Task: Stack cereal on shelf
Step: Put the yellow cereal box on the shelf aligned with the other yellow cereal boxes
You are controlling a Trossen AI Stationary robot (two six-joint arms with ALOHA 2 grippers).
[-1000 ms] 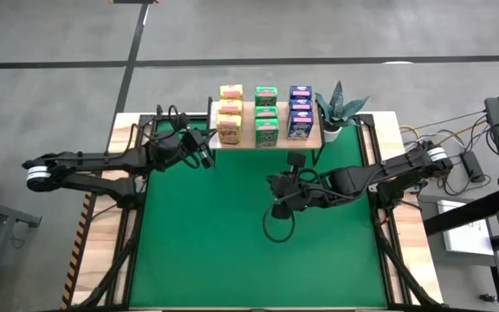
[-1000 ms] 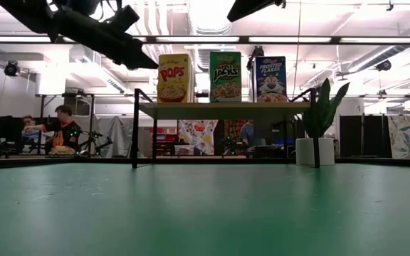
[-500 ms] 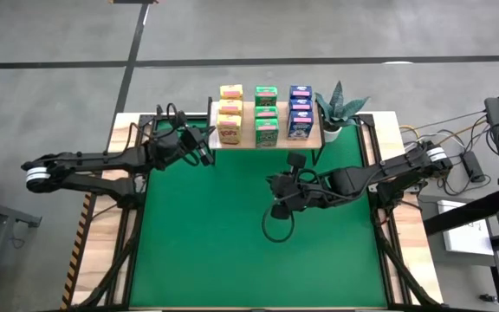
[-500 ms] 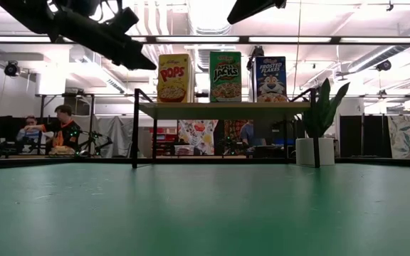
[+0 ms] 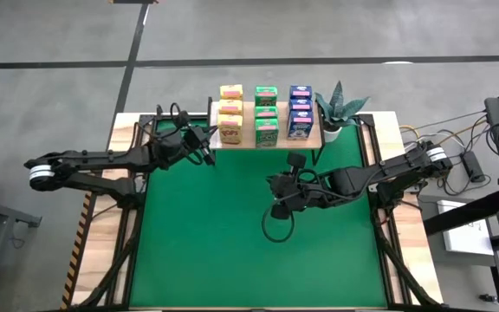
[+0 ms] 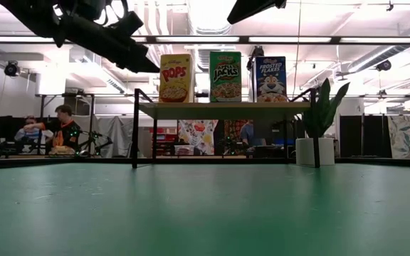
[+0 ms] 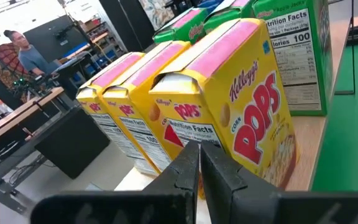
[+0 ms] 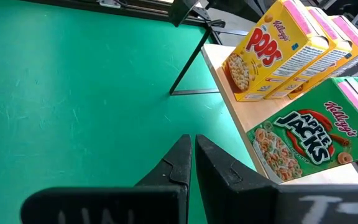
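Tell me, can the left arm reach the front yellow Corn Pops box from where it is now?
Probably yes. The left tool, fingers shut, sits right beside the front Corn Pops box, with nothing between them.

Grey concrete floor [image 5: 232,35] surrounds the table. Ceiling strip lights [image 6: 333,39] illuminate the room; seated person [image 6: 64,128] at left desk.

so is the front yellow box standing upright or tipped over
Upright. The front yellow box stands on its base on the shelf, level with the green box beside it.
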